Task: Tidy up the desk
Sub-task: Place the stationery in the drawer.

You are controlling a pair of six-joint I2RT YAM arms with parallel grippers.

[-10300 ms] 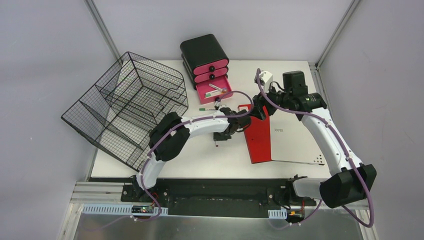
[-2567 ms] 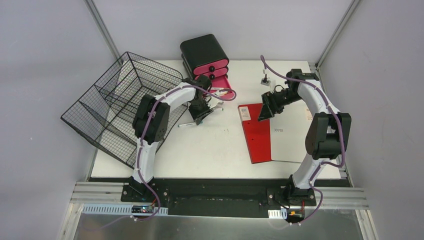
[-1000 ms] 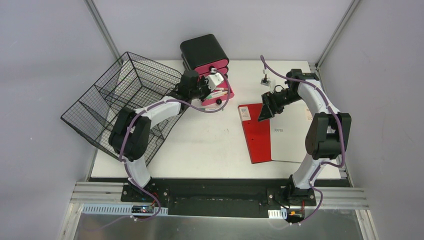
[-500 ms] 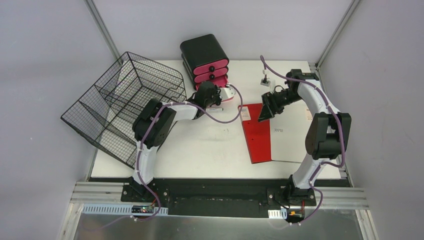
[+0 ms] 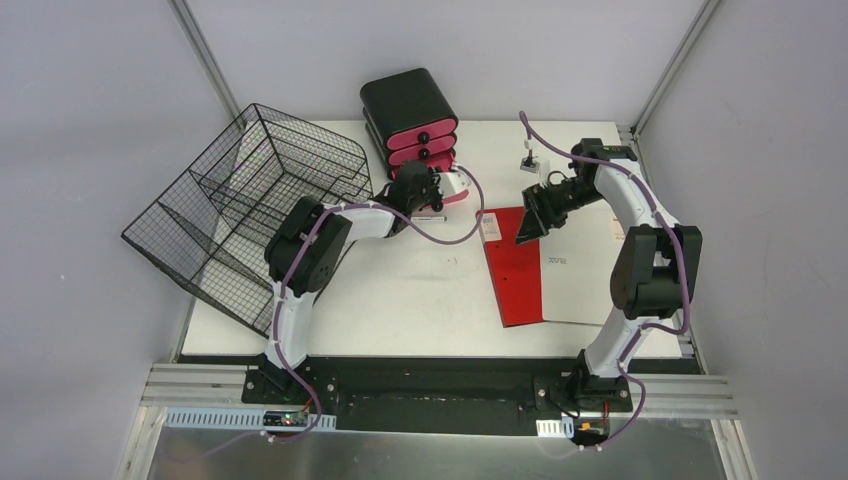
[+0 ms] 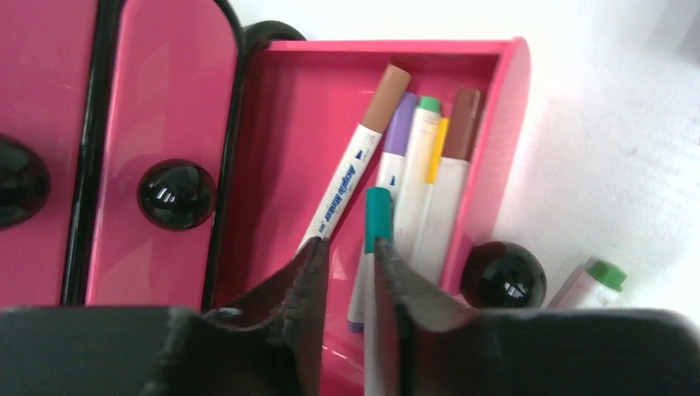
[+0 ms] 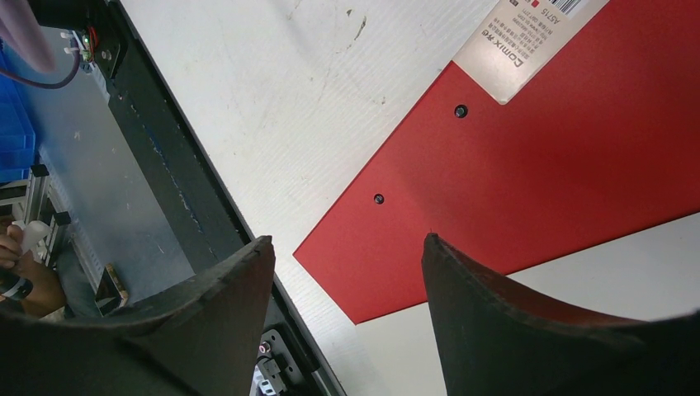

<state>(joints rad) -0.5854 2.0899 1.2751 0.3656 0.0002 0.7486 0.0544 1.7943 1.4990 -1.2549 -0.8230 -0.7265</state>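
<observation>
Black and ridged, the left gripper (image 6: 350, 254) has its jaws nearly together, with only a thin slot between them. A teal-capped marker (image 6: 378, 216) runs through that slot toward 12 o'clock, close against the right-hand finger. I cannot tell whether the jaws pinch it or it merely lies beneath them. Beyond the tips is the pink open drawer (image 6: 272, 148), with several more markers (image 6: 425, 181) fanned inside it toward 1 o'clock. Its round black knob (image 6: 502, 275) sits at 4 o'clock from the tips. Just past that, a green-capped marker (image 6: 596, 279) lies on the white desk (image 6: 603, 124). Two shut drawers (image 6: 173, 107), also pink, are at 9 o'clock.

The right gripper (image 7: 347, 243) has its jaws spread wide, and the red cover of the notebook (image 7: 561, 148) shows between them.

From above, the desk fills the middle of the view. The black drawer unit (image 5: 408, 100) stands at its 12 o'clock edge, the notebook lies toward 3 o'clock, and a wire basket (image 5: 240, 210) overhangs the 9 o'clock edge.
</observation>
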